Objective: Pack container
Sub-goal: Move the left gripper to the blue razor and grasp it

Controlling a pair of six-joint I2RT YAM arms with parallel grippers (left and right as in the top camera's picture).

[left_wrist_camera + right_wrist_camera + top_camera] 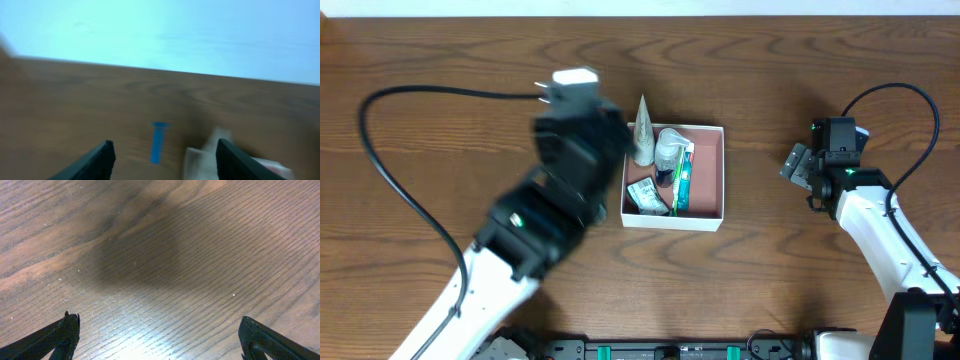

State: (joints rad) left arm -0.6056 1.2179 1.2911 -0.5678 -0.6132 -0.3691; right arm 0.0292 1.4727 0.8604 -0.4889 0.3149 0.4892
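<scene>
Container (672, 221): one white box, pink inside, sat mid-desk (440, 60).
Inside: one tube (642, 135), one bottle (669, 150), one toothbrush (683, 185), one sachet (647, 195).
Left pincer (163, 145): apart, empty, blurred, beside it.
Right pincer (159, 320): wide apart, empty, well away.

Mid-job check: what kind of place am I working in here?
Probably a tabletop robot test bench rather than a home: a bare wooden table, a left arm and right arm trailing black cables, and a single container holding toiletries.
</scene>
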